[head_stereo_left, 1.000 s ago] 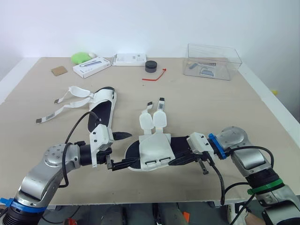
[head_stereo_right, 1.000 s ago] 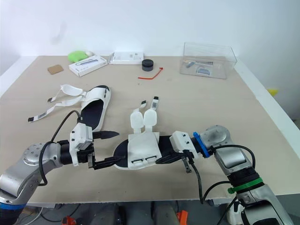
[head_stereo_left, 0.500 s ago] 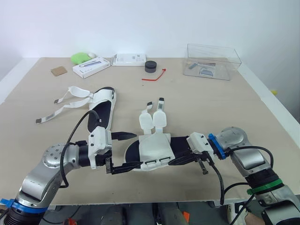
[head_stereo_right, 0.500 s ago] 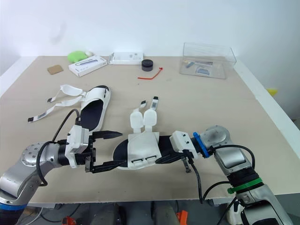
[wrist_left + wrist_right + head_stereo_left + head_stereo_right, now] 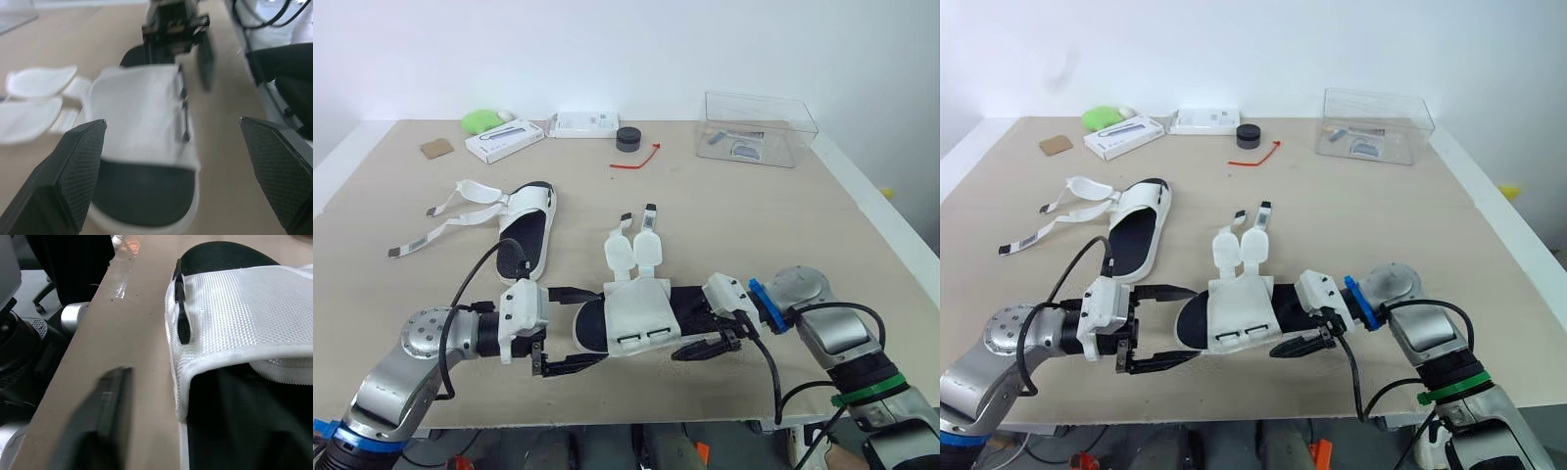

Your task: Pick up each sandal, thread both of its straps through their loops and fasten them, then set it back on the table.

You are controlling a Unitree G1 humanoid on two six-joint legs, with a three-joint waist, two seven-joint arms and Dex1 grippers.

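The near sandal (image 5: 636, 315), white upper on a black footbed, lies flat by the table's front edge. Its two white straps (image 5: 634, 250) lie loose, pointing away from me. My left gripper (image 5: 603, 325) is open, one finger on each side of the sandal's left end; in the left wrist view the sandal (image 5: 142, 122) sits between the fingers (image 5: 73, 171). My right gripper (image 5: 693, 333) is at the sandal's right end, open, its lower finger swung clear toward the table edge. The second sandal (image 5: 530, 230) lies farther left with its straps (image 5: 440, 220) spread out.
A clear plastic box (image 5: 759, 127) stands at the back right. Along the back are a black round item (image 5: 628, 138), a red tie (image 5: 641, 159), two white boxes (image 5: 504, 140) (image 5: 585, 123), a green object (image 5: 481, 120) and a brown square (image 5: 436, 148).
My left gripper has moved toward the table's front edge until its open fingers straddle the sandal's left end. My right gripper, shut on the sandal's right end before, has opened.
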